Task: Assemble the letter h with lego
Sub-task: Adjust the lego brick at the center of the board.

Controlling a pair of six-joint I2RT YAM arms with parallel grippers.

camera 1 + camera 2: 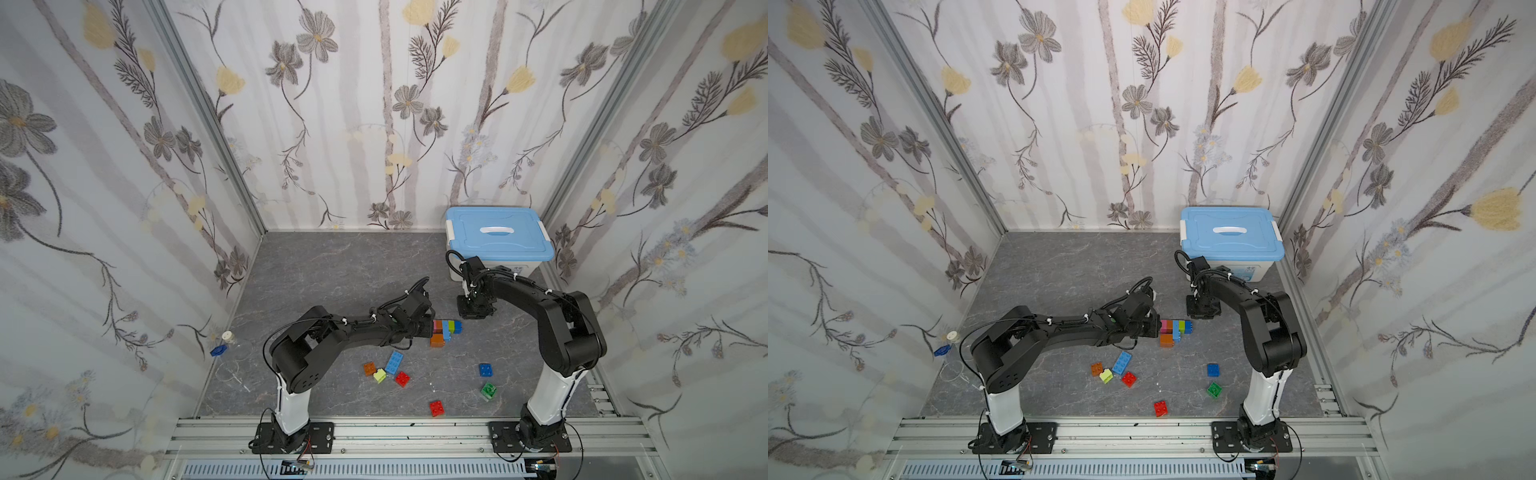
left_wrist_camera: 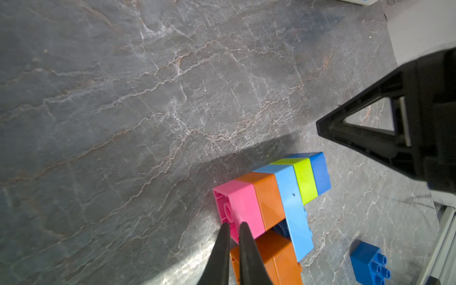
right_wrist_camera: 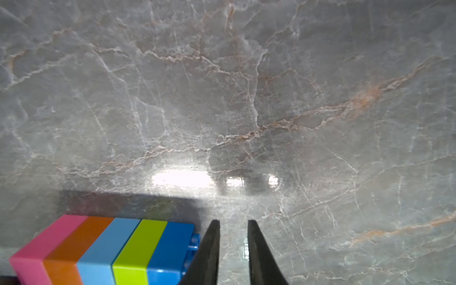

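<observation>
Grey marbled surface [image 1: 332, 266], floral walls [image 1: 374, 124], lidded box [image 1: 498, 232] in the far right corner. The lego [image 1: 445, 330] lies mid-surface. The left end effector [image 2: 234, 224] is clenched at its pink end, the right end effector [image 3: 233, 222] open and empty beside it.

Loose bricks [image 1: 393, 362] x7, joined clump [image 1: 445, 328] x1, box [image 1: 498, 232] x1, arms [image 1: 361, 330] x2.

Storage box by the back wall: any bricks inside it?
Cannot tell. The light-blue lid sits on the storage box and covers the whole inside. Only the lid, its white handle and the box's white front wall show.
</observation>
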